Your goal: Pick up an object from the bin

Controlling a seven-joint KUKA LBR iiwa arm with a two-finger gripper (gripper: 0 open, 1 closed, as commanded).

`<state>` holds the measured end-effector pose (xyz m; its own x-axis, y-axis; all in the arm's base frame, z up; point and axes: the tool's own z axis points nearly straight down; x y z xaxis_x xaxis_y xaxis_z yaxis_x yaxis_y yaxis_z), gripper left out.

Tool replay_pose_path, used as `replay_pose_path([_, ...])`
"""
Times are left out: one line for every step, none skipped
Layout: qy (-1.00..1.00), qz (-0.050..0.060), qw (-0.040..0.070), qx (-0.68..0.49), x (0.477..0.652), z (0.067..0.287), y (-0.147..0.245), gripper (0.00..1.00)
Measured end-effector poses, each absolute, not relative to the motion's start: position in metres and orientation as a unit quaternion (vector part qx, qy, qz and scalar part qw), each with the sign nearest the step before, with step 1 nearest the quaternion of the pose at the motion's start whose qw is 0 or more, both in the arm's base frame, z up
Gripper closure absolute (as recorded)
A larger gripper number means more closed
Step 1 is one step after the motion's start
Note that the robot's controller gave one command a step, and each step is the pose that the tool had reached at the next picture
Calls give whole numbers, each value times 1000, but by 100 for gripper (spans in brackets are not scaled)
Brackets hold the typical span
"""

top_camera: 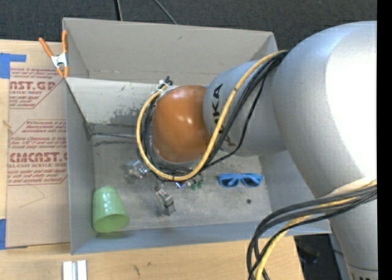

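Observation:
My gripper (149, 185) hangs low over the bin floor near the middle, under the arm's orange cover. Its two metal fingertips (164, 201) stand apart, so it is open, and nothing lies between them. A light green plastic cup (108, 209) lies on its side in the front left corner, a short way left of the fingers. Blue sunglasses (240, 180) lie on the floor to the right of the gripper, just below the arm.
The arm comes in from the right and covers the back and right of the bin. Bare grey floor shows between the cup and the sunglasses along the front wall.

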<state>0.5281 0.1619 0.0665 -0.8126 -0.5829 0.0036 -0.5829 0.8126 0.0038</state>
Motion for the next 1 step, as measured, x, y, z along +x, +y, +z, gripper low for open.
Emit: replay_pose_path([-950, -2, -1, 311, 510, 70, 217, 0])
